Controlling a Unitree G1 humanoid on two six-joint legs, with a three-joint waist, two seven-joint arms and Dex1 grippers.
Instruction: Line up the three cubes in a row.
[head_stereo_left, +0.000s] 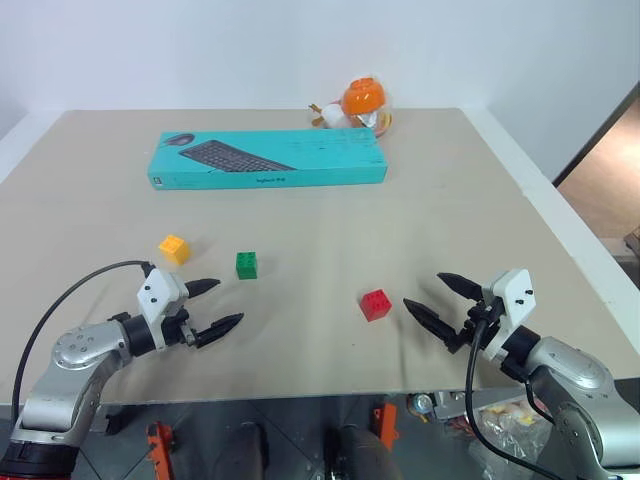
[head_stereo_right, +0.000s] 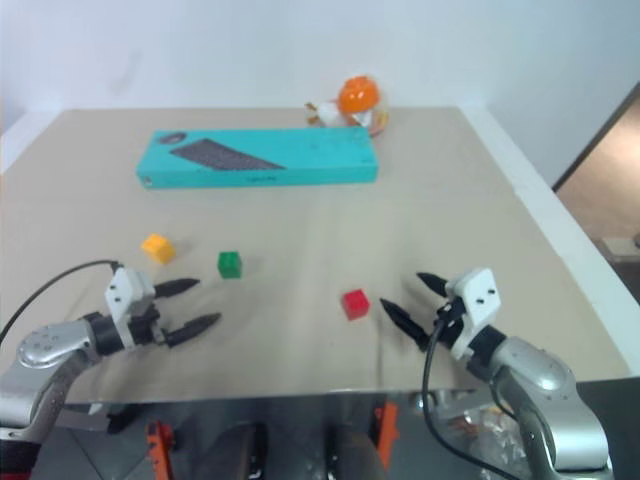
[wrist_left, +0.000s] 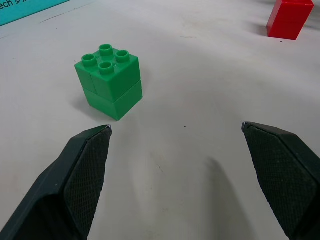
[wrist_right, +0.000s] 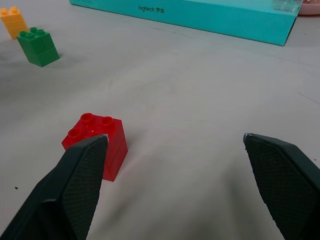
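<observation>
Red cube (head_stereo_left: 375, 304) beside right tool (head_stereo_left: 434, 302)

A small yellow plastic studded cube (head_stereo_left: 174, 248), a matching green plastic studded cube (head_stereo_left: 246, 264) and a bright red plastic studded cube (head_stereo_left: 376, 303) dot a plain beige tabletop (head_stereo_left: 320, 210). Beyond the green cube lies a long teal cardboard box (head_stereo_left: 268, 159) printed with a black keyboard, and behind that box sits a round orange-and-white toy (head_stereo_left: 358, 104).
</observation>
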